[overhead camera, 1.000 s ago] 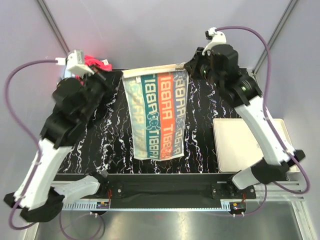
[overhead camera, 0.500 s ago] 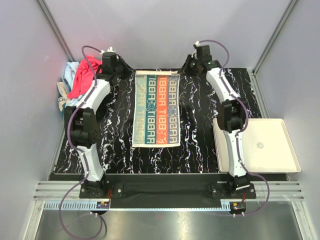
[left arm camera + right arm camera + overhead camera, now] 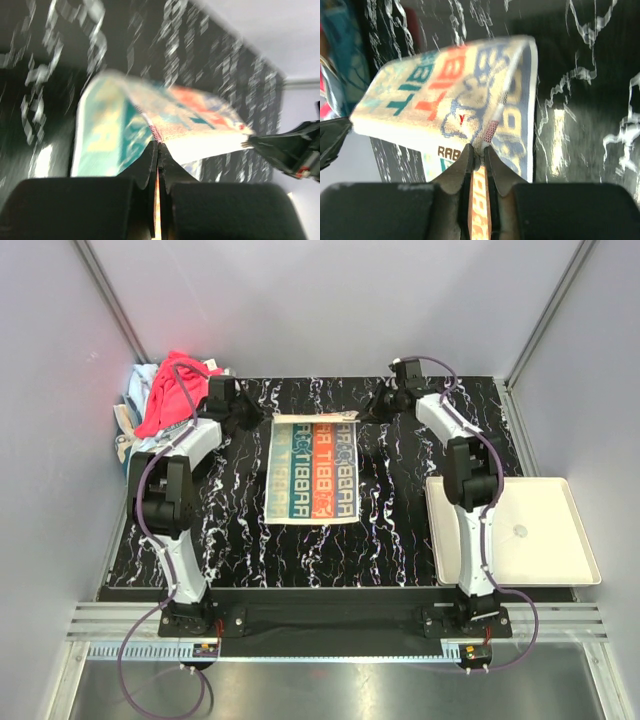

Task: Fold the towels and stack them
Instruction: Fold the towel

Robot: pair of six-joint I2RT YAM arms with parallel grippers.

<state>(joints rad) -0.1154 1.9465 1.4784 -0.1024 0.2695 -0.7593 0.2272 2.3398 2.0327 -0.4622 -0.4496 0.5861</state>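
Note:
The cream towel with coloured block letters (image 3: 313,472) lies on the black marbled table (image 3: 400,510), its far edge lifted. My left gripper (image 3: 264,421) is shut on that edge's left corner, and my right gripper (image 3: 366,416) is shut on its right corner. In the left wrist view the towel (image 3: 112,127) runs out from the shut gripper (image 3: 158,144), and its cloth shows between the jaws. The right wrist view shows the gripper (image 3: 478,151) pinching a bunched corner of the towel (image 3: 450,90). A pink-red towel (image 3: 170,398) lies heaped on a light blue one (image 3: 139,382) at the back left.
A flat cream tray (image 3: 545,540) sits at the table's right edge beside the right arm. The heap of towels hangs off the table's back left corner by the wall. The other arm's gripper (image 3: 292,150) shows at the right of the left wrist view.
Both arms have dropped from high above the table and laid the towel down. Its far edge has since been drawn toward the near side, so the towel looks shorter.

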